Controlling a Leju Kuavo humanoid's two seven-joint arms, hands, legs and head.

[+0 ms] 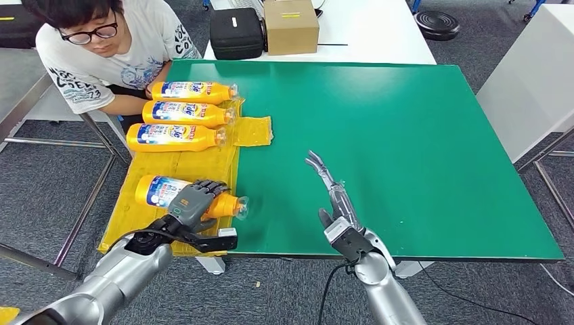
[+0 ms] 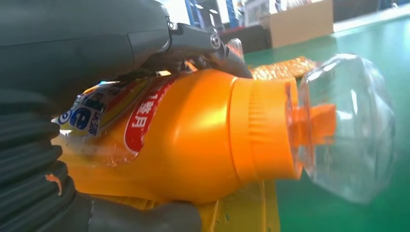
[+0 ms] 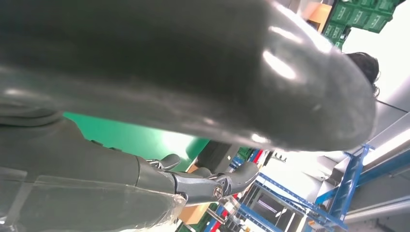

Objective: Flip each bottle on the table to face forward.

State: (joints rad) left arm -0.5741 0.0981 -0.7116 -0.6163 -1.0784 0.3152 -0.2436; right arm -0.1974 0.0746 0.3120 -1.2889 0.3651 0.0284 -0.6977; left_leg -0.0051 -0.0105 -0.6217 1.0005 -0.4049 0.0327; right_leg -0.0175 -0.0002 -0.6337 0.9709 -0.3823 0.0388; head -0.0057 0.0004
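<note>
Several orange bottles with blue and white labels lie on a yellow mat at the left of the green table. The nearest bottle lies on its side, clear cap pointing right, and my left hand grips it near the cap end. In the left wrist view that bottle and its clear cap sit under my fingers. Three more bottles lie in a row farther back. My right hand hovers over the green surface, fingers stretched out and holding nothing.
A person leans at the table's far left corner, arm beside the back bottles. A black case and a cardboard box sit on the white table beyond. Bare green surface spreads to the right.
</note>
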